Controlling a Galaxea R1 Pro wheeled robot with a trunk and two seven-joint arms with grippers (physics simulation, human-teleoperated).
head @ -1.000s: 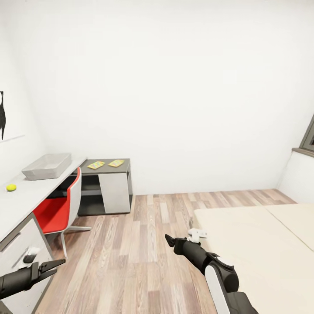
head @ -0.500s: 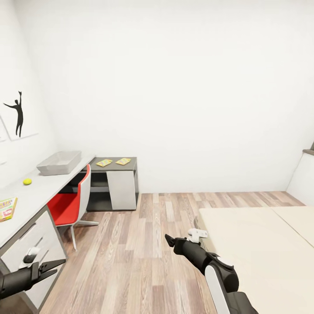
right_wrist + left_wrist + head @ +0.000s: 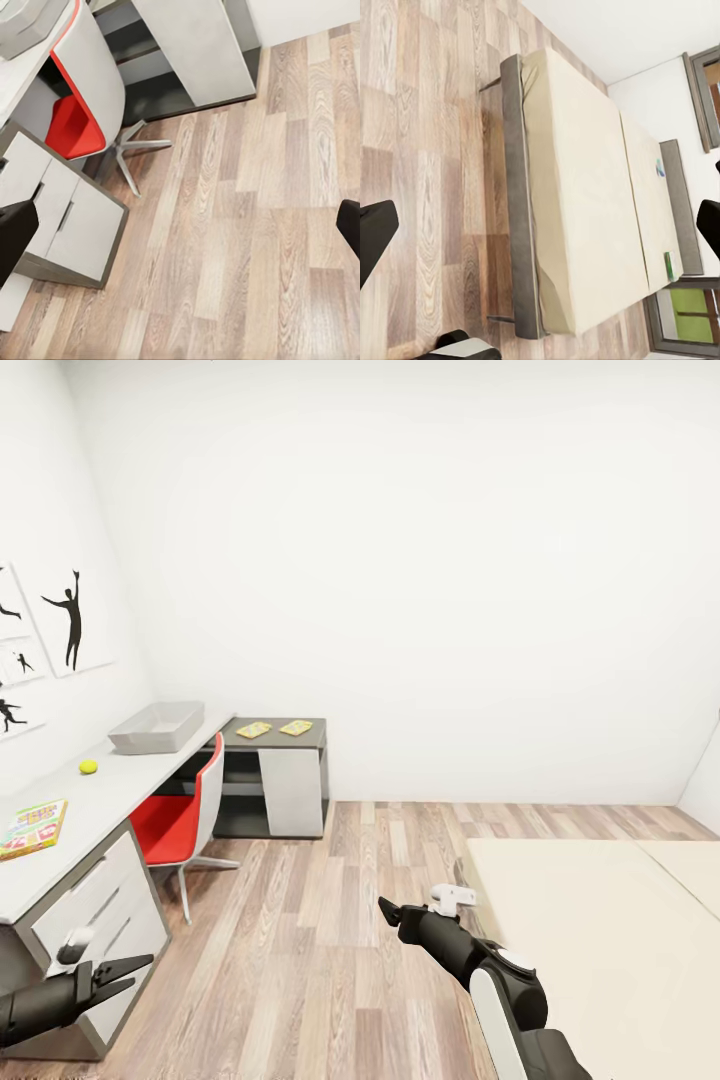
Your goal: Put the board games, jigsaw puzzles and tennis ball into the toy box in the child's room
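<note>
Meanwhile toy box [image 3: 156,727] long axis runs along table [image 3: 130,785] toward far wall; both grippers' fingers spread wide, empty.

Matt pale-grey top on the table [image 3: 120,785]; smooth plastic-looking grey toy box [image 3: 157,727] at its far end. Wood-grain planks on the floor [image 3: 340,920] — faint sheen. Plain beige cloth-like bed [image 3: 585,202] mattress — unglossed.

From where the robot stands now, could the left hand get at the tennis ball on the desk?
Probably not yet. The left hand hangs open, low beside the drawer unit, while the tennis ball lies well farther along the desk top. The base would likely have to roll closer.
</note>
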